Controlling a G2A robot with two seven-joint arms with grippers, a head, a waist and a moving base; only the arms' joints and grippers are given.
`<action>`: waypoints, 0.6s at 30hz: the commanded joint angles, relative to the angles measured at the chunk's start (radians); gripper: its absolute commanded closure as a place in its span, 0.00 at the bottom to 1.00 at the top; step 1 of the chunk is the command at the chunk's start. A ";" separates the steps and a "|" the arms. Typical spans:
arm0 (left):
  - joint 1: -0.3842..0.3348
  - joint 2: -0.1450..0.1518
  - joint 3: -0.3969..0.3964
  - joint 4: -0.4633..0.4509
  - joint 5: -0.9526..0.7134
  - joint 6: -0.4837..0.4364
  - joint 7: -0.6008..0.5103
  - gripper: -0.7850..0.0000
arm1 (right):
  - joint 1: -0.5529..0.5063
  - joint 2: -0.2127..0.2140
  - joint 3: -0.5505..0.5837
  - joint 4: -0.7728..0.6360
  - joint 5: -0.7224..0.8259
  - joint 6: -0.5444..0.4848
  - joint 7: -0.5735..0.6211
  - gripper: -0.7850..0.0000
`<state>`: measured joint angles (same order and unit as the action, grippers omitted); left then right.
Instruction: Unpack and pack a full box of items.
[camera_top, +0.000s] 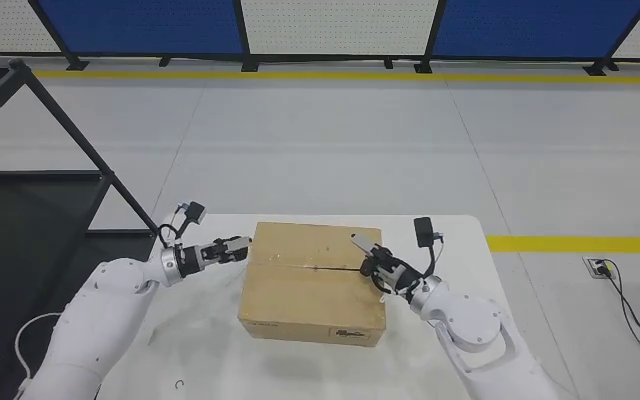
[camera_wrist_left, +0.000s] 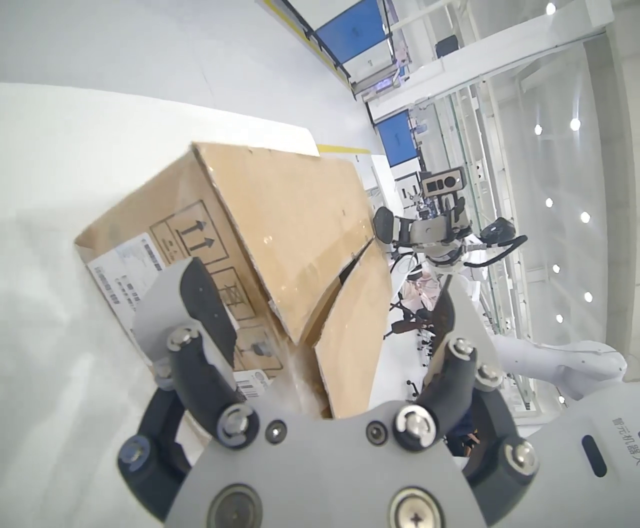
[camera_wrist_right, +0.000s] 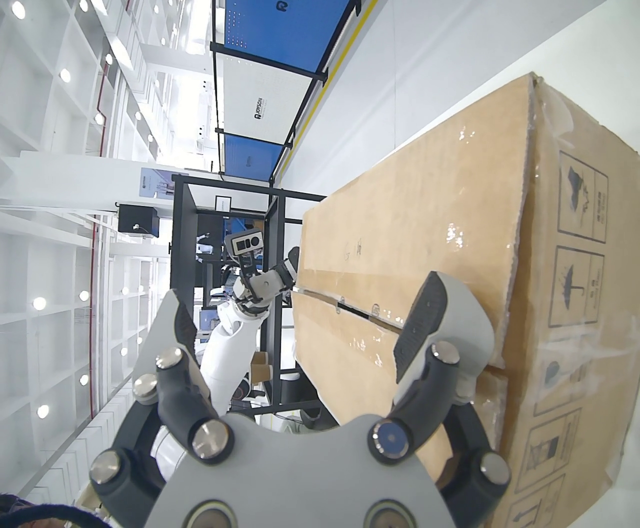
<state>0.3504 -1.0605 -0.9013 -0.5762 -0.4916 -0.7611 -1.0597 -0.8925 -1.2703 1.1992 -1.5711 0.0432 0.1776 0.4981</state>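
1. Brown cardboard is filling the middle of what we are watching: the box (camera_top: 312, 290) is sitting on the white counter (camera_top: 200, 330). Its top flaps are lying shut, with a seam (camera_top: 310, 267) running from end to end (a narrow gap is showing along it).
2. The left gripper (camera_top: 238, 248) is hovering at the box's left end, level with the seam. Its fingers are standing well apart and holding nothing.
3. From the left wrist we are seeing that gripper (camera_wrist_left: 320, 280) straddling the box (camera_wrist_left: 290, 220) where the seam meets the end face. One finger (camera_wrist_left: 200, 295) is lying in front of the white label (camera_wrist_left: 125, 280) there, and we cannot tell whether it is touching.
4. The right gripper (camera_top: 370, 263) is sitting at the opposite end, also spread wide and empty, with one finger reaching over the top edge.
5. From the right wrist, that gripper (camera_wrist_right: 305, 295) is facing along the seam (camera_wrist_right: 350, 310). One finger (camera_wrist_right: 425, 320) is lying just over the box (camera_wrist_right: 425, 210) (printed handling marks (camera_wrist_right: 580, 200) are covering the end face beside it).
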 joint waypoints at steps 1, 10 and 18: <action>-0.010 -0.002 -0.020 0.044 -0.042 -0.027 0.030 0.00 | 0.001 0.000 0.000 0.005 0.001 -0.002 0.004 0.00; -0.014 -0.007 -0.054 0.072 -0.140 -0.029 0.033 0.00 | 0.012 -0.001 0.000 0.021 0.008 -0.008 0.019 0.00; -0.014 -0.007 -0.054 0.072 -0.140 -0.029 0.033 0.00 | 0.012 -0.001 0.000 0.021 0.008 -0.008 0.019 0.00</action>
<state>0.3366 -1.0675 -0.9554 -0.5040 -0.6319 -0.7901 -1.0270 -0.8807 -1.2716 1.1990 -1.5503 0.0513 0.1702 0.5177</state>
